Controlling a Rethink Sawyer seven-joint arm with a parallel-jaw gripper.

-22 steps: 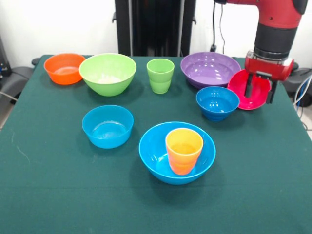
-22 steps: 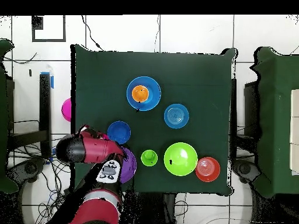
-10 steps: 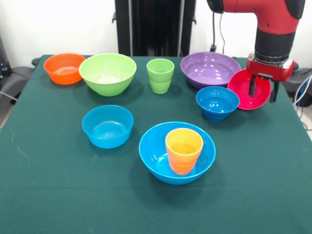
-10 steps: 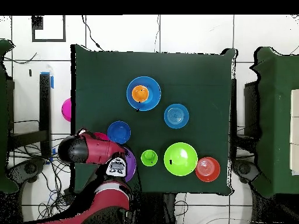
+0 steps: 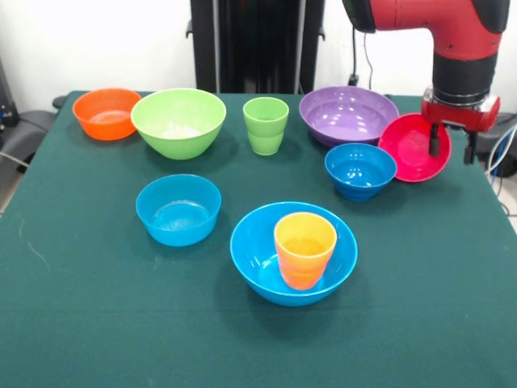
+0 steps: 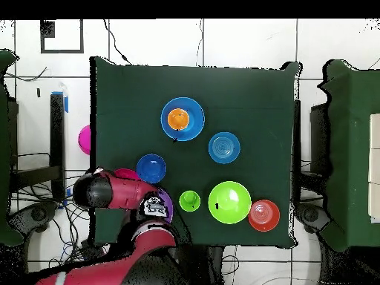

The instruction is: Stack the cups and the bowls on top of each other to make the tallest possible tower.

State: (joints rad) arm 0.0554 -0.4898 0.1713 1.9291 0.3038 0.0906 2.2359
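— Green cloth covers our whole table (image 5: 97, 323), and so far our only tower is the orange-yellow cup (image 5: 304, 249) standing in the large blue bowl (image 5: 258, 259) near the front edge.

— And the gripper (image 5: 451, 146)? We see its two dark fingers (image 5: 434, 142) spread, one in front of the pink-red bowl's (image 5: 408, 149) rim and one past it. They pinch nothing.

— That bowl looks tilted up, leaning toward the purple bowl (image 5: 347, 113), close by the small blue bowl (image 5: 359, 168). If we close on that rim off-centre, we judge it could swivel or pop free.

— Or we knock its neighbours. From overhead the arm hides the purple bowl almost wholly, so we cannot check the gaps there.

— Everything else sits well apart: the green cup (image 5: 266, 124), the lime and orange bowls as a touching pair, and the other small blue bowl (image 5: 178, 208).

— Glossy plastic worries us too; a thin rim may slip mid-carry and topple the cup.
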